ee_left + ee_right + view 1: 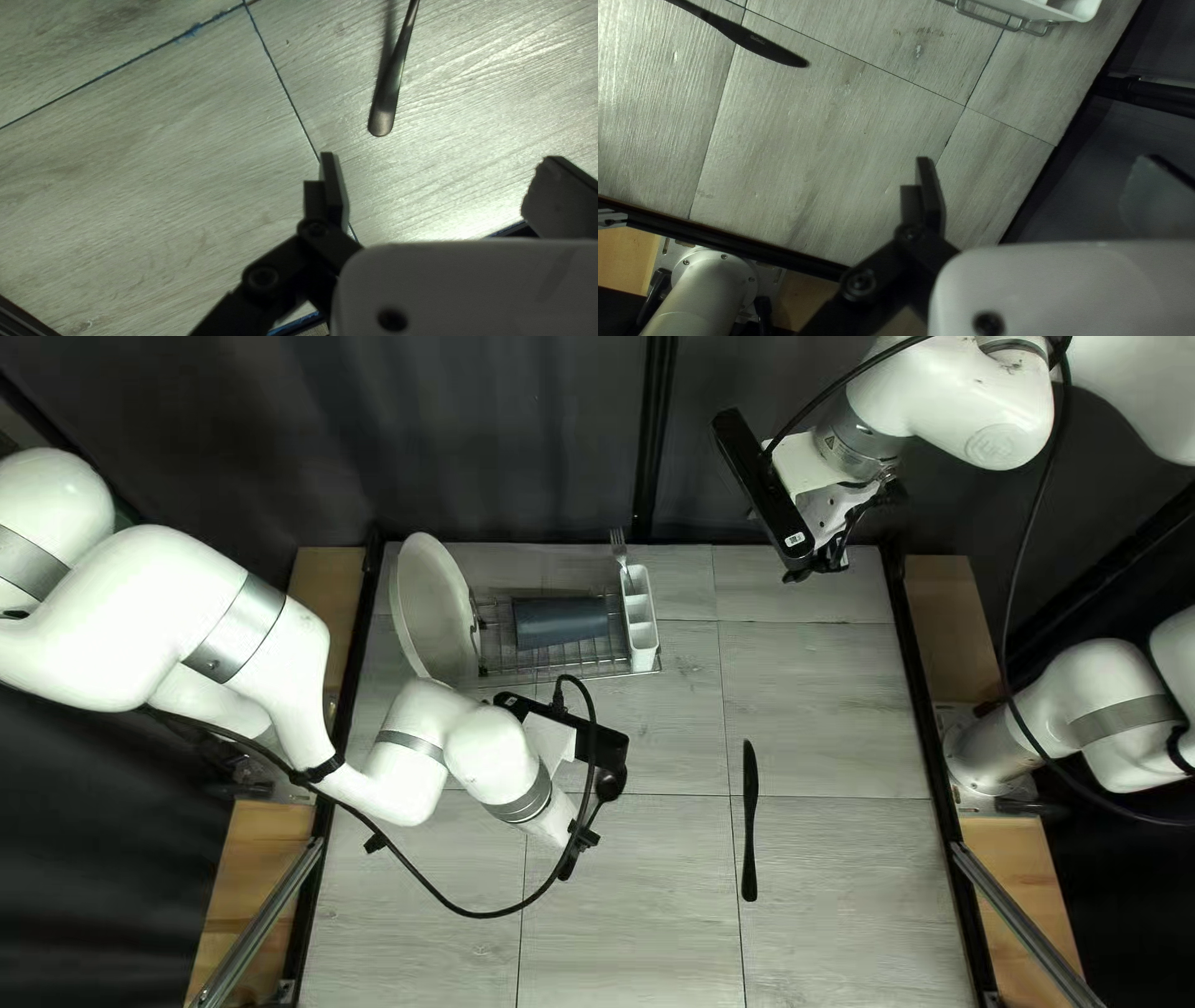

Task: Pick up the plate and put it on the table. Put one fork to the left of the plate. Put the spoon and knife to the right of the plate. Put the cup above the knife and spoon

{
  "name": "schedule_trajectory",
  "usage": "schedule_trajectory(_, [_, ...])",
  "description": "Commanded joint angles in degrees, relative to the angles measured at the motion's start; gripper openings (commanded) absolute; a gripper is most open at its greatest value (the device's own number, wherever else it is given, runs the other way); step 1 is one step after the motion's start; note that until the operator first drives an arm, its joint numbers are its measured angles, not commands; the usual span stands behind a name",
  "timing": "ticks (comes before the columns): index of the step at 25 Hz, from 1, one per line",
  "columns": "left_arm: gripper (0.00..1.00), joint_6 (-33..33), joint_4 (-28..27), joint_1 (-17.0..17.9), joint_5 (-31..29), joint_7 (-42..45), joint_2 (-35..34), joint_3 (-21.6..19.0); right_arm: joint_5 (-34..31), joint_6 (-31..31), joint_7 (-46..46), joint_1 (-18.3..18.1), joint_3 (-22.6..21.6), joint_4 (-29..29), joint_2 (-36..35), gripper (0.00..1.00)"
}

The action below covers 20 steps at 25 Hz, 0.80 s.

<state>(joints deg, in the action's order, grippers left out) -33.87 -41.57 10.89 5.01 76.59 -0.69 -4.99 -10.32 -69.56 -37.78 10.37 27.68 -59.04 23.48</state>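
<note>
Within the dish rack (pixel 585 662) area, only the top left view shows the plate (pixel 430 610), cup (pixel 560 622) and fork (pixel 620 550). The knife (pixel 749 821) lies on the tabletop (pixel 635 896). Left gripper (pixel 570 865): fingers wide apart, holding nothing; a metal handle (pixel 385 112) lies ahead of their gap, its utensil unclear, one end cut off. Right gripper (pixel 824 566): fingers wide apart, holding nothing, well apart from the knife, itself cut off.

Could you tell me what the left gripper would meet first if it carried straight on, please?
Most likely the tabletop, close to the end of the metal handle ahead of the left gripper, though it might touch the handle first; depth is unclear.
</note>
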Motion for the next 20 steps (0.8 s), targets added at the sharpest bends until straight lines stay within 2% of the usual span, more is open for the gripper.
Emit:
schedule_trajectory(1, [1.00, -1.00, -2.77, -1.38, -0.71, -11.79, 4.10, 0.65, 0.00, 0.00, 0.00, 0.00, 0.00, 0.00, 0.00, 1.00])
schedule_trajectory(12, [1.00, 3.22, -9.33, -0.14, -8.09, -8.67, 17.73, 3.31, 0.00, 0.00, 0.00, 0.00, 0.00, 0.00, 0.00, 1.00])
schedule_trajectory(17, [1.00, 0.00, -14.54, 2.52, -11.70, -3.80, 22.66, 5.34, 0.00, 0.00, 0.00, 0.00, 0.00, 0.00, 0.00, 1.00])
schedule_trajectory(19, [0.86, -1.06, -15.49, 2.88, -12.25, -3.09, 23.25, 5.66, 0.00, 0.00, 0.00, 0.00, 0.00, 0.00, 0.00, 1.00])
schedule_trajectory(20, [0.32, -1.50, -15.79, 3.13, -12.60, -2.61, 23.39, 5.85, 0.00, 0.00, 0.00, 0.00, 0.00, 0.00, 0.00, 1.00])
